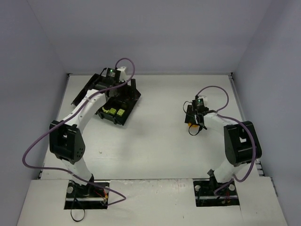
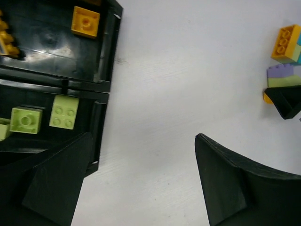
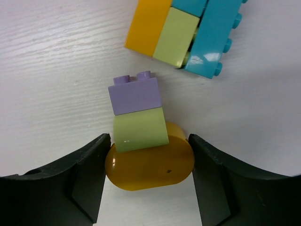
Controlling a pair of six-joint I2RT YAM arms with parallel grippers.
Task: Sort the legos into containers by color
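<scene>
The black tray lies at the back left. In the left wrist view its compartments hold an orange brick and two yellow-green bricks. My left gripper is open and empty over bare table beside the tray's edge; it also shows in the top view. My right gripper is shut on a rounded orange piece on the table, with a yellow-green brick and a purple brick stacked on it. An orange, yellow-green and teal cluster lies just beyond.
The remaining brick pile sits right of the table's centre, under my right gripper. White walls close the table at the back and sides. Purple cables loop over both arms.
</scene>
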